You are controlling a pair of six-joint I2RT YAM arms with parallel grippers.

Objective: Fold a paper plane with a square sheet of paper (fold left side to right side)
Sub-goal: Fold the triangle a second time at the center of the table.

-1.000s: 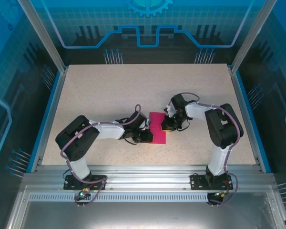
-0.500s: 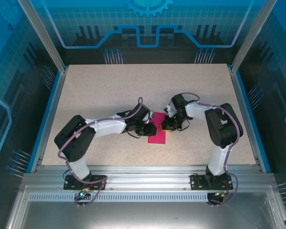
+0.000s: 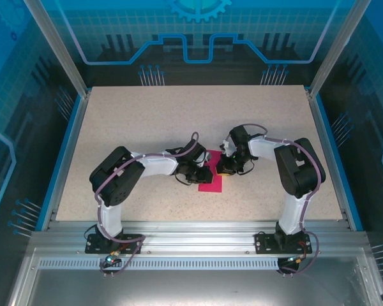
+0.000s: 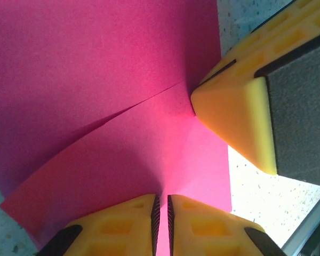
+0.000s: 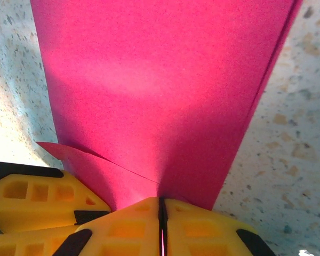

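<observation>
Folded pink paper (image 3: 211,183) on table (image 3: 179,115), pressed by left pincer (image 4: 161,207), right pincer (image 5: 161,208)

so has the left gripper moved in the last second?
Yes: the left gripper went right and away from the near table edge, toward the right gripper.

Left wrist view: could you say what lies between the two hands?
The pink paper, shown in the left wrist view, bridges left hand and right hand.
</observation>
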